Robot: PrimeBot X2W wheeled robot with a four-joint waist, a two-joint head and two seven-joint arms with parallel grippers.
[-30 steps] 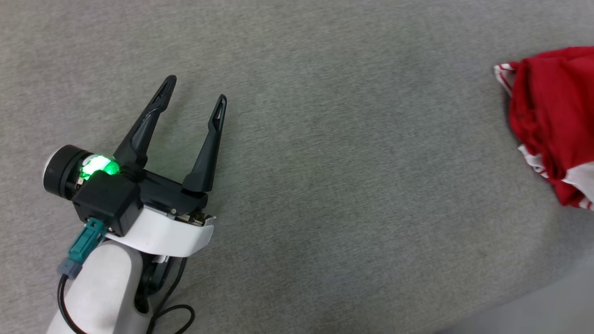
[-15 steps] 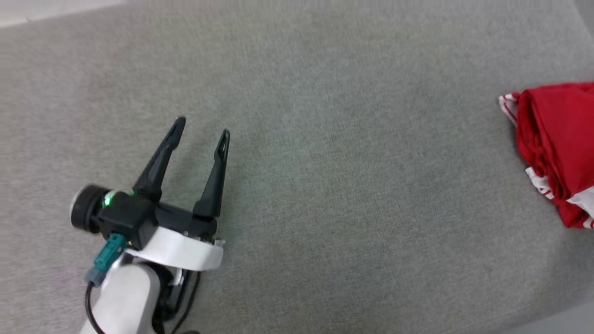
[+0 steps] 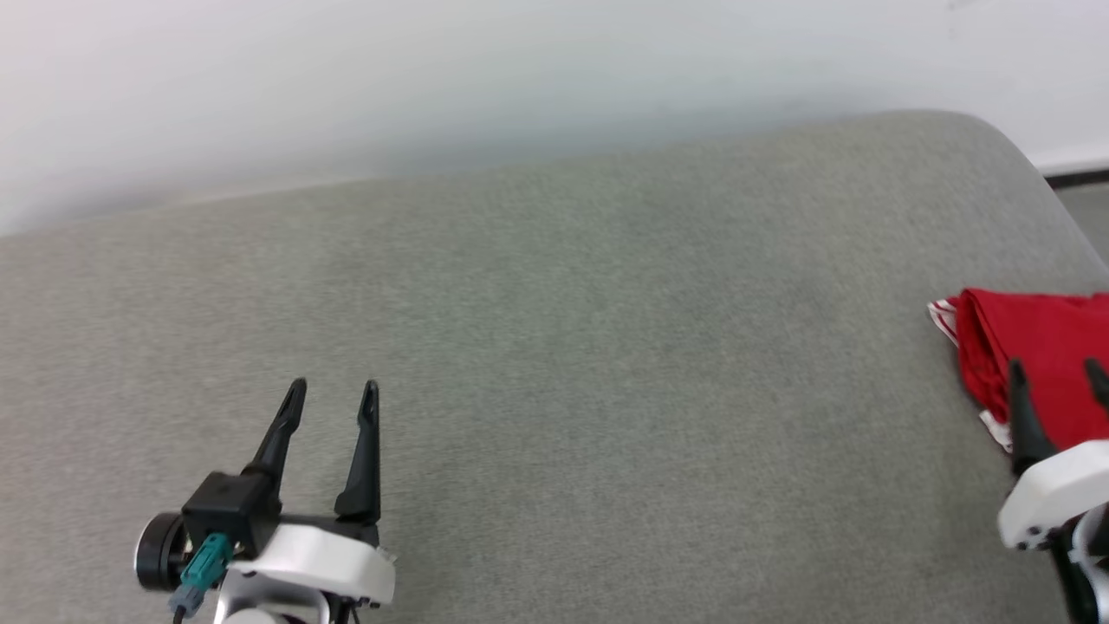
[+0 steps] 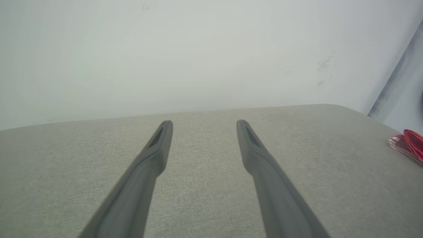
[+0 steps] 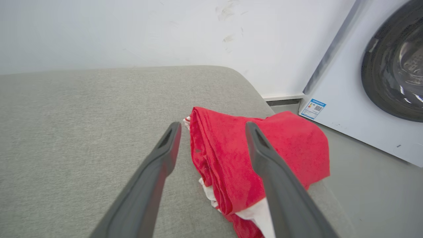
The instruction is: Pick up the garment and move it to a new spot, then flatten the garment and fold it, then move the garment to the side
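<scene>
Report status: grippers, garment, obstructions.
Left gripper open, empty, over grey surface. Right gripper open at garment, not gripping. Garment bundled at surface's right edge. Washing machine beyond; nothing blocking.

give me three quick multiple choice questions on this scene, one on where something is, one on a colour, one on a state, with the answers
1. Where on the grey cushion does the garment lie?
A) near its right edge
B) in the middle
C) near its left edge

2. What is the garment's main colour?
A) blue
B) red
C) green

3. The right hand is:
A) shut on the garment
B) open, gripping nothing
C) shut and empty

Answers:
1 A: the head view has it by the cushion's right end.
2 B: the cloth is red with a little white showing.
3 B: its fingers stand wide apart and clamp no cloth.
</scene>
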